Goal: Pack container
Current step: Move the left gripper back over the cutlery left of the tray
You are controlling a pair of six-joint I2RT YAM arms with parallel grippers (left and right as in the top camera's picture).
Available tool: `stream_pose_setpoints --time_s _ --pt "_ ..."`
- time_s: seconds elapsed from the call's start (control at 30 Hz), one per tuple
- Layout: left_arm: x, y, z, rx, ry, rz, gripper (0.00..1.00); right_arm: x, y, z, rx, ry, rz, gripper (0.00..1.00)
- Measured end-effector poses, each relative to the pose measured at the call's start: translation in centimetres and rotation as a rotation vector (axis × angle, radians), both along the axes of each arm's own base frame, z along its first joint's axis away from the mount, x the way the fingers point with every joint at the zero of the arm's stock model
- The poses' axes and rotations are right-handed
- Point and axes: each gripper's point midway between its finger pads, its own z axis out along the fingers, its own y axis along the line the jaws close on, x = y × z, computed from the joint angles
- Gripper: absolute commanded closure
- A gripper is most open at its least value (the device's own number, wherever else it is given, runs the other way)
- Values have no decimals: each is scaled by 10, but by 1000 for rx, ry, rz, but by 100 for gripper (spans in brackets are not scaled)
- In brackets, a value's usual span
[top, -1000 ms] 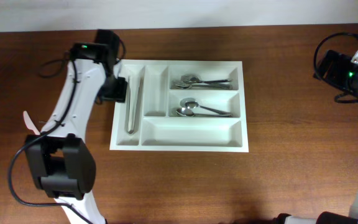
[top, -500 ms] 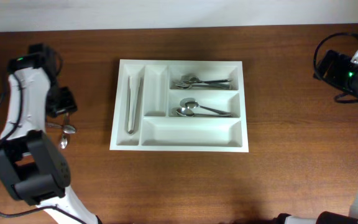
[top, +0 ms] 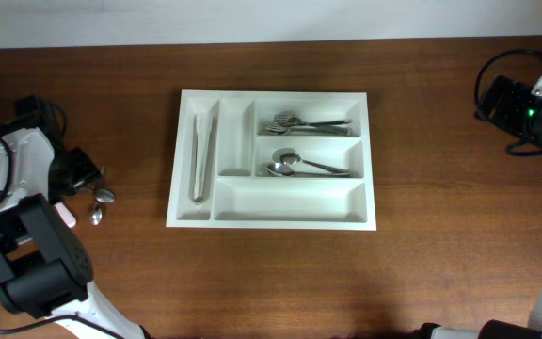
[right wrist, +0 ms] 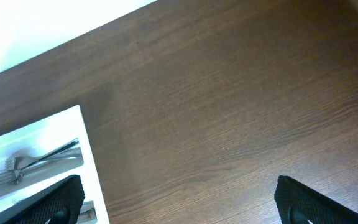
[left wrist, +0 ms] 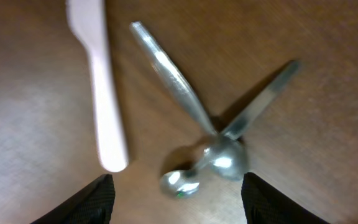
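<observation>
White container (top: pixel 290 201) on the bench (top: pixel 346 282); at its 9 o'clock, left gripper (left wrist: pixel 179 200), spread, hangs over two crossed spoons (left wrist: pixel 225 160); right gripper (right wrist: pixel 179 200) at 3 o'clock, spread, empty

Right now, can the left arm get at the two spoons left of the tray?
Probably yes. The left tool hangs open right over the crossed spoons, with nothing covering them. The pink utensil lies beside them, not touching. The crossing handles may make taking just one awkward.

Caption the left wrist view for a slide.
Open left pincer above two crossed metal spoons and a pale pink plastic utensil on the wooden table.
</observation>
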Motion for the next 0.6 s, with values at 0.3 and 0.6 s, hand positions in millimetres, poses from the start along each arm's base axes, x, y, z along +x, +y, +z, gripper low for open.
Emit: stream_pose_setpoints --time_s 0.3,0.6 --pt "-2 -8 -22 -30 -49 205 46 0 0 0 0 0 -1 1" --pt "-9 -13 -53 -43 -101 423 46 0 0 0 0 0 0 1"
